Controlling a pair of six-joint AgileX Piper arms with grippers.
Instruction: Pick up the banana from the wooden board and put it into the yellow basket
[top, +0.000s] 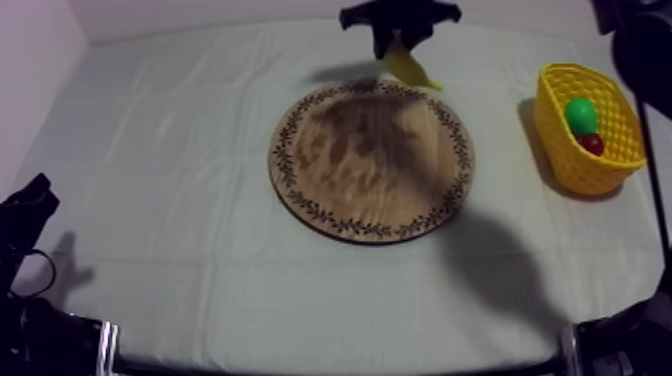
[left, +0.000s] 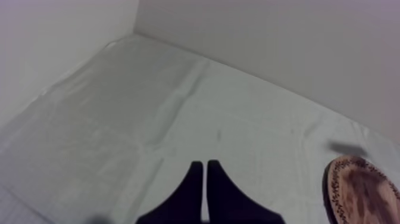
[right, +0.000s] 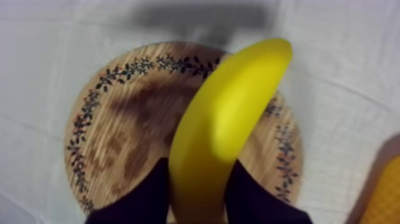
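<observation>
1. Banana (top: 410, 68) is off the wooden board (top: 372, 160) and held in the air just past the board's far rim, above the grey-white cloth (top: 170, 200).
2. Right gripper (top: 398, 38) reaches in from the far side of the table and is clamped on the banana. In the right wrist view its two black fingers (right: 149, 199) press against either side of the fruit's near end, and the banana (right: 229, 125) stretches away from them over the board (right: 119, 137).
3. A dark shadow lies on the cloth and the board's far rim, under the gripper and the fruit.
4. Yellow basket (top: 590, 128) stands at the right side of the table, well apart from the board; the banana is not yet in it. Inside lie a green fruit (top: 580, 112) and a small red fruit (top: 592, 144), just beside each other. In the right wrist view, a yellow edge of the basket (right: 387, 196) shows just beyond the board.
5. Left gripper (top: 32, 200) sits low at the table's left edge, well apart from the board and the banana. In the left wrist view its fingers (left: 190, 190) lie together as a narrow wedge with nothing between them, pointing across the cloth, with the board's patterned rim (left: 360, 190) off to one side.
</observation>
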